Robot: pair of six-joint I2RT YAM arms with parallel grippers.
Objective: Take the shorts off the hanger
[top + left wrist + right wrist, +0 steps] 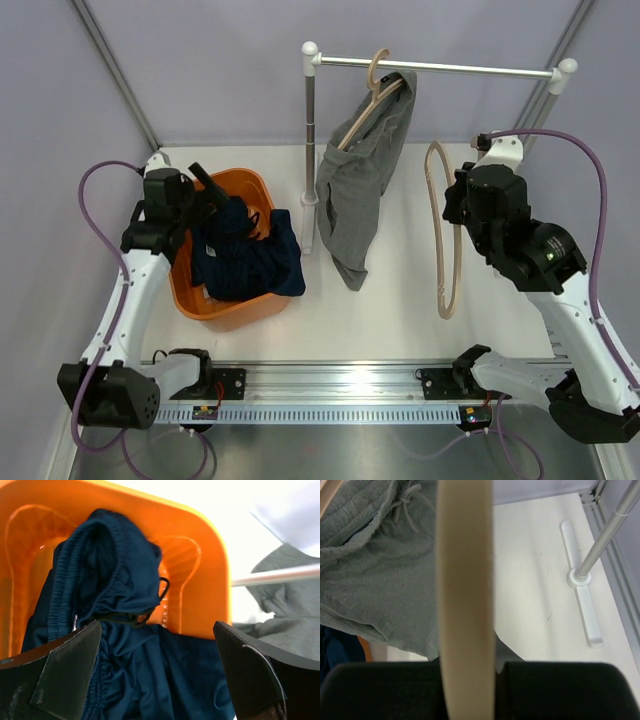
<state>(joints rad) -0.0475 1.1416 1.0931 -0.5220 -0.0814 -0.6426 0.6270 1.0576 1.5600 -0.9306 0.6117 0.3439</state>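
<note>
The left gripper point(157, 662) gapes wide, empty, right above the navy shorts point(125, 580) heaped in the orange tub point(212, 565). The right gripper point(470, 682) is clamped on a bare hanger point(443, 250). Farther back, between them, the grey shorts point(365, 190) dangle lengthways from a wooden hanger point(375, 85) on the rail point(470, 68), nearer the busy right arm.

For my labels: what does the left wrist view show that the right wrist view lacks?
Left wrist only: the open left gripper. Right wrist only: the beige curved hanger in the shut right gripper, the rack's white foot. Both: grey cloth shorts, dark navy cloth shorts, orange plastic tub; the last two are slivers in the right.
</note>
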